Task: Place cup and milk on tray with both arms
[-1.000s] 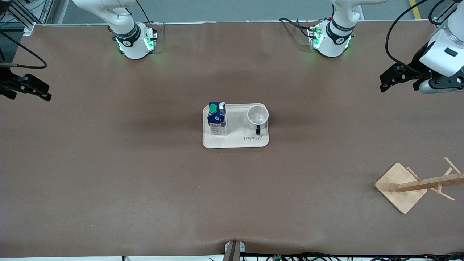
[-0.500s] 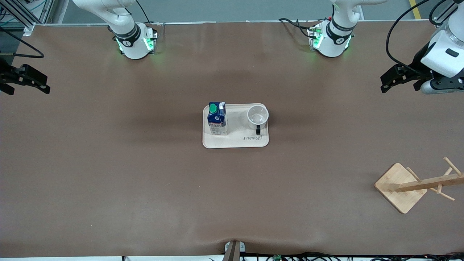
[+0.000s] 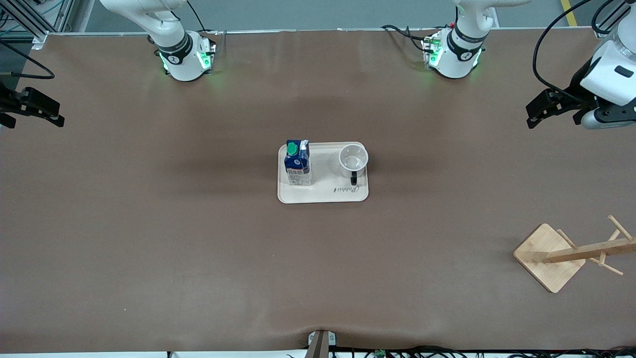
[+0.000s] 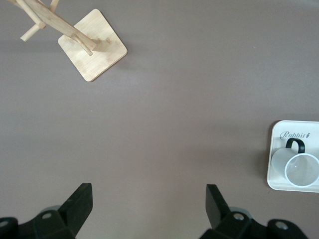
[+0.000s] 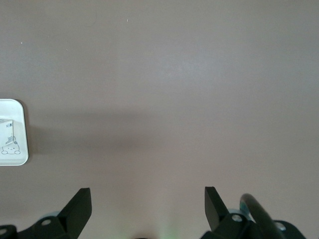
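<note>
From my station, front view: the tray point(image 3: 323, 195) sits on the brown table point(image 3: 149, 223) at centre frame, lettered edge toward the camera. The milk point(image 3: 297, 163) stands upright on the tray at the end toward the right arm; the cup point(image 3: 353, 159) stands upright on the tray at the end toward the left arm, mouth up, black handle pointing toward the camera. The two are apart, with bare tray between them. I see the left gripper point(image 3: 539, 110) at the upper right edge of the frame, in the air over bare table at its own arm's end, well apart from the tray; fingers spread, nothing between them. The right gripper point(image 3: 42, 112) is at the upper left edge, over the table's edge at its arm's end; fingers likewise spread and empty in its wrist view. A bamboo rack point(image 3: 571, 253) stands at lower right, well apart from the tray. The left wrist view shows the rack, the tray corner and the cup.
</note>
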Robot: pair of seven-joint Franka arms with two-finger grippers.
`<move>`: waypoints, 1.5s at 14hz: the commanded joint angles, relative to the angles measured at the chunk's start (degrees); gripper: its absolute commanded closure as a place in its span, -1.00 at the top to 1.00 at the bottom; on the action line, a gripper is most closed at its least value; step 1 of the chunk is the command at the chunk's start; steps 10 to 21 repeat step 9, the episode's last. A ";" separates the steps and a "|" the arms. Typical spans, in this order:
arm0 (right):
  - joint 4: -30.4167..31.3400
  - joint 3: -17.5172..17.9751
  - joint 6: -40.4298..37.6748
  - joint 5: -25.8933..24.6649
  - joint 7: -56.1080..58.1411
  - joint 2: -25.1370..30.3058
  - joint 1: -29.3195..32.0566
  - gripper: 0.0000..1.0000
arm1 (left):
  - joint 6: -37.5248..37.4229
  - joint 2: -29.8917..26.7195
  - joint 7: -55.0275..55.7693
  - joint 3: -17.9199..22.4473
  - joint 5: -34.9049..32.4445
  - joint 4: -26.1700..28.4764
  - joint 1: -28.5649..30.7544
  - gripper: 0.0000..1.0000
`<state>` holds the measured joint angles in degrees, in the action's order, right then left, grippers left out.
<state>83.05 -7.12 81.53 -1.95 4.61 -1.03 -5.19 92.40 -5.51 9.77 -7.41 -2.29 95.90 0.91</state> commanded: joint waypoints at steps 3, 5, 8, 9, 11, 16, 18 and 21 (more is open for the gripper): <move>-0.26 0.53 -0.76 1.16 0.83 0.59 1.06 1.00 | -0.55 0.85 -0.36 -0.24 -0.26 -1.50 0.15 1.00; -0.26 0.53 -0.76 0.98 0.92 0.50 1.06 1.00 | -0.64 0.85 -0.54 -0.24 -0.08 -1.50 0.15 1.00; -0.35 0.53 -0.67 0.98 0.83 0.50 1.06 1.00 | -0.82 0.94 -0.54 -0.24 0.88 -1.50 0.15 1.00; -0.35 0.53 -0.67 0.98 0.83 0.50 1.06 1.00 | -0.82 0.94 -0.54 -0.24 0.88 -1.50 0.15 1.00; -0.35 0.53 -0.67 0.98 0.83 0.50 1.06 1.00 | -0.82 0.94 -0.54 -0.24 0.88 -1.50 0.15 1.00; -0.35 0.53 -0.67 0.98 0.83 0.50 1.06 1.00 | -0.82 0.94 -0.54 -0.24 0.88 -1.50 0.15 1.00; -0.35 0.53 -0.67 0.98 0.83 0.50 1.06 1.00 | -0.82 0.94 -0.54 -0.24 0.88 -1.50 0.15 1.00; -0.35 0.53 -0.67 0.98 0.83 0.50 1.06 1.00 | -0.82 0.94 -0.54 -0.24 0.88 -1.50 0.15 1.00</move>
